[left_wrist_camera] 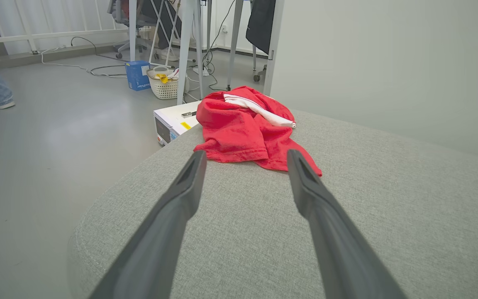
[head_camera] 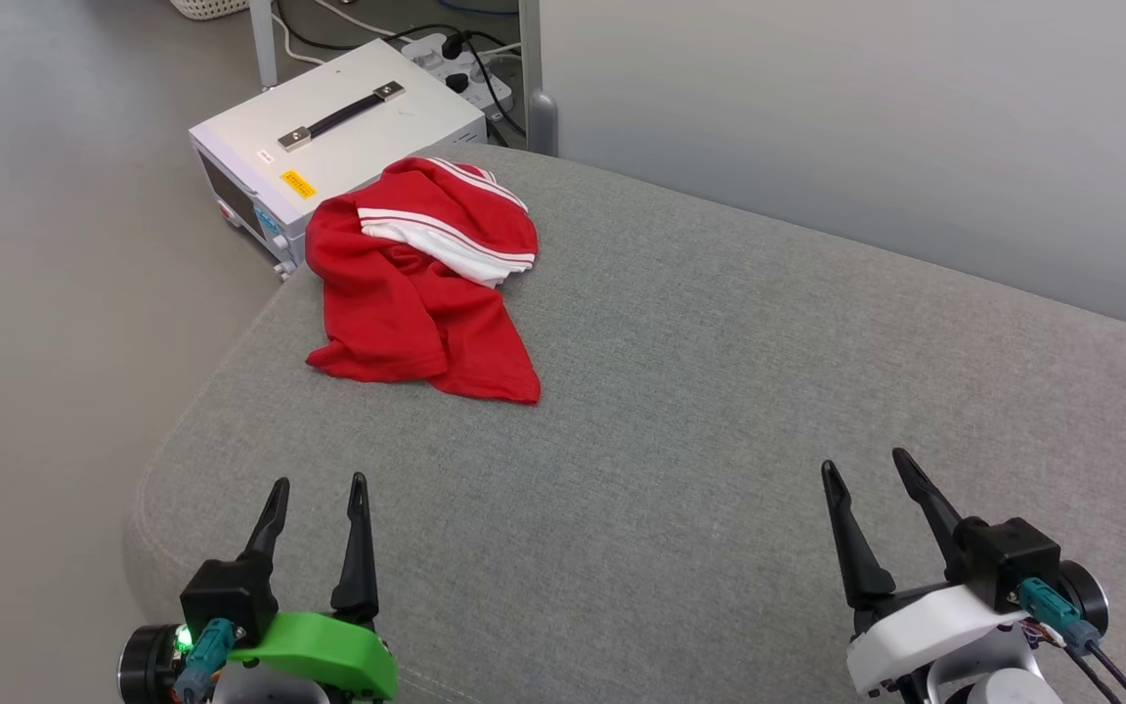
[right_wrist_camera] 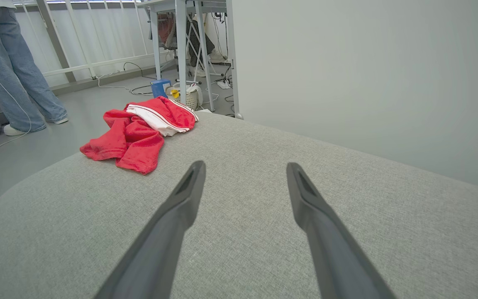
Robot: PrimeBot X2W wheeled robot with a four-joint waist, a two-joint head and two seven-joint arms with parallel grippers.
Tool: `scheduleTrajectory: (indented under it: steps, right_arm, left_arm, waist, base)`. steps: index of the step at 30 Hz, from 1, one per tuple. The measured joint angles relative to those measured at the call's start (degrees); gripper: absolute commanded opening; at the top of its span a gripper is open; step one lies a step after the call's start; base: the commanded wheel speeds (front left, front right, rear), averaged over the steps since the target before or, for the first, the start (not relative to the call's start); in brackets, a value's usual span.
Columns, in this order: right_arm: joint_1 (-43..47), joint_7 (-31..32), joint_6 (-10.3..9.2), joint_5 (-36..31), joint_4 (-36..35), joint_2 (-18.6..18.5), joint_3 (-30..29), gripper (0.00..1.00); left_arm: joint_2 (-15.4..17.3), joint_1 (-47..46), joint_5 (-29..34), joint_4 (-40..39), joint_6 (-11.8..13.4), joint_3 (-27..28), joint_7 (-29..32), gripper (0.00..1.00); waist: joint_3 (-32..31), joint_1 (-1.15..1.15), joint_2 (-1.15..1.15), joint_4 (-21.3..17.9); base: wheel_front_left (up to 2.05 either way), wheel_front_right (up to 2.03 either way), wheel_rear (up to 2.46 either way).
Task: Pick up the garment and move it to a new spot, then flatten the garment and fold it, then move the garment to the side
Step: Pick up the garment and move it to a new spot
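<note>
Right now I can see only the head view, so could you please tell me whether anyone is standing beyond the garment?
Observer: Yes. In the right wrist view a person in blue jeans stands on the floor beyond the garment, well apart from it.
Operator: Thank you. Is there anything else back there that I should know about?
Observer: The left wrist view shows a blue box standing right beside a white basket, next to a pale table leg.
</note>
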Motion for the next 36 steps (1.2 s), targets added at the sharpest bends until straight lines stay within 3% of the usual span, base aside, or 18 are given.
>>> scheduleTrajectory:
  steps: [13,21,23,27,36]
  right_arm:
    - [-1.4,0.0,0.00,-0.7,-0.5,0.0,-0.2,1.00]
    - [-5.5,-0.1,0.00,-2.7,-2.0,0.0,-0.5,1.00]
    - [-6.7,-0.1,0.00,-3.0,-2.7,0.0,-0.3,1.00]
    - [-9.3,-0.1,0.00,-4.2,-3.6,0.0,-0.1,1.00]
    - [-13.5,-0.1,0.00,-3.7,-5.1,0.1,0.8,1.00]
  left_arm:
    - [0.0,-0.5,0.5,1.4,-0.2,0.0,0.0,1.00]
    - [1.6,-13.0,-3.2,8.0,-2.8,0.3,0.0,1.00]
    - [4.0,-17.4,-4.1,11.0,-3.2,-0.1,1.2,1.00]
    - [10.9,-28.9,-7.2,15.3,-3.6,-2.0,9.1,1.00]
    - [29.5,-45.8,-22.7,18.7,-3.8,-16.0,28.7,1.00]
  waist:
    - [2.8,0.00,0.00,-1.0]
    - [9.0,0.00,0.00,-3.4]
    - [10.8,0.00,0.00,-4.2]
    - [14.9,0.01,0.00,-6.2]
    - [23.3,0.01,0.00,-12.0]
  base:
    - [0.00,0.00,0.00]
    - [0.00,0.00,0.00]
    - [0.00,0.00,0.00]
    - [0.00,0.00,0.00]
    - [0.00,0.00,0.00]
